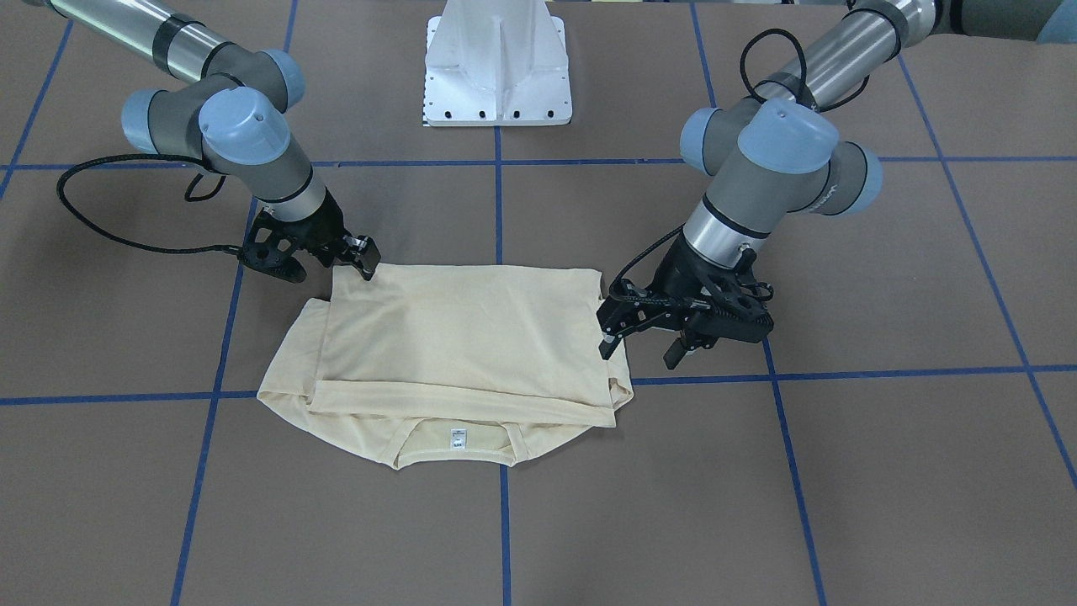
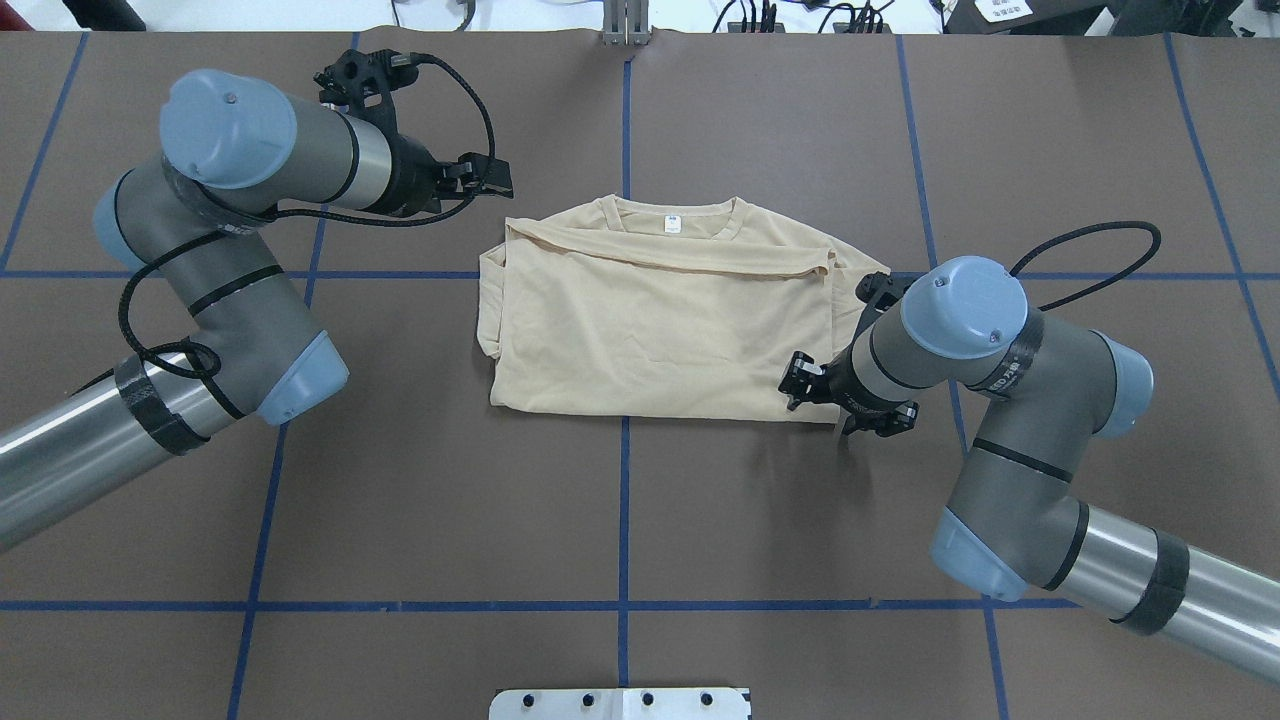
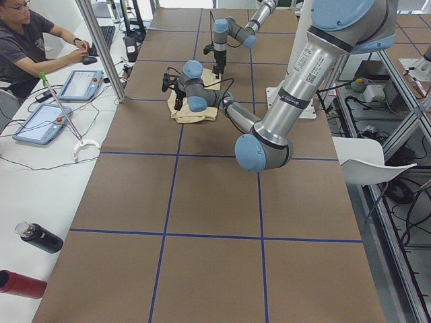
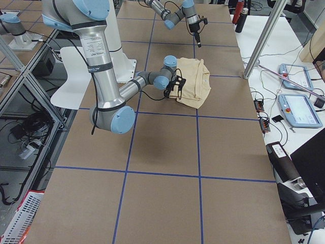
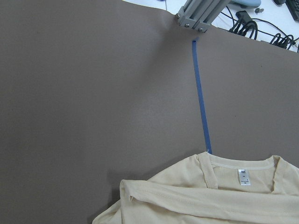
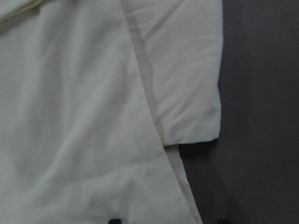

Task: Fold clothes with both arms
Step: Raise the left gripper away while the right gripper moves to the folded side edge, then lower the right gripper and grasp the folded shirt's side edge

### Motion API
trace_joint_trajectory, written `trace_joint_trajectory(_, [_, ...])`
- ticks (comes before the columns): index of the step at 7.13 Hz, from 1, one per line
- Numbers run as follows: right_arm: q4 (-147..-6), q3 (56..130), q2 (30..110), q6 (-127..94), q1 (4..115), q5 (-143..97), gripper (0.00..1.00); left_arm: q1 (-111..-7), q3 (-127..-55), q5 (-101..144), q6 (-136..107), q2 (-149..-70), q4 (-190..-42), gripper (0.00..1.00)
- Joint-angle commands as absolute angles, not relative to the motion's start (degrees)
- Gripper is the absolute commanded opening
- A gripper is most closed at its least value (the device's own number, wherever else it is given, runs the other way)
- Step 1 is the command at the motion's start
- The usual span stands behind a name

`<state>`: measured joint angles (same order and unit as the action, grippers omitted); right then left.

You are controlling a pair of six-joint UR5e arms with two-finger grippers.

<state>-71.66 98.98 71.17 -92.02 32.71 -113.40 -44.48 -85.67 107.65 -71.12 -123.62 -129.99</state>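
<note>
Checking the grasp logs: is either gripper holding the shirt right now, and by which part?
Nothing is held. The left gripper hangs open at the edge of the T-shirt. The right gripper is open over a folded corner, and the cloth lies flat.

The T-shirt [image 2: 660, 320] was pale cream-yellow, plain on the side that showed, with a small white neck label [image 2: 673, 225] at its collar. Under the T-shirt the table [image 2: 800, 520] was matt brown, crossed by a grid of blue tape lines [image 2: 623, 500]. To either side of the T-shirt the left arm [image 2: 240, 310] and right arm [image 2: 1010, 440] were grey metal with light-blue joint caps, black bands and black cables. The left gripper [image 1: 639, 349] and right gripper [image 1: 363, 261] were black. The pedestal [image 1: 496, 67] was white.
</note>
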Motion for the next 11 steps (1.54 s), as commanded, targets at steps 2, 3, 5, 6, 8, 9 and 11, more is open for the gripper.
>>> trace_joint_trajectory(2, [-75.8,101.9,71.2,-91.9,32.7,-114.9,0.0,-44.4,-85.5,107.6,-71.1,-123.6,-130.0,0.99])
trace_joint_trajectory(3, [-76.3,102.0,71.2,-91.9,32.7,-115.3,0.0,-44.3,-85.5,107.6,-71.1,-123.6,-130.0,0.99])
trace_joint_trajectory(5, [-76.3,102.0,71.1,-91.9,32.6,-115.3,0.0,-44.3,-85.4,107.5,-71.1,-123.7,-130.0,0.99])
trace_joint_trajectory(6, [-76.3,101.7,70.8,-91.9,32.6,-115.3,0.16,-44.3,-85.4,107.5,-71.1,-123.7,-130.0,0.99])
trace_joint_trajectory(8, [-76.4,101.3,70.5,-91.9,32.5,-115.1,0.67,-44.3,-85.5,107.5,-71.1,-123.7,-130.0,0.99])
trace_joint_trajectory(9, [-76.4,101.2,70.6,-91.9,32.5,-115.0,0.77,-44.3,-85.5,107.5,-71.1,-123.7,-130.0,0.99])
trace_joint_trajectory(11, [-76.7,101.0,70.6,-91.9,32.6,-114.6,0.82,-44.3,-85.6,106.1,-71.1,-123.7,-130.0,0.99])
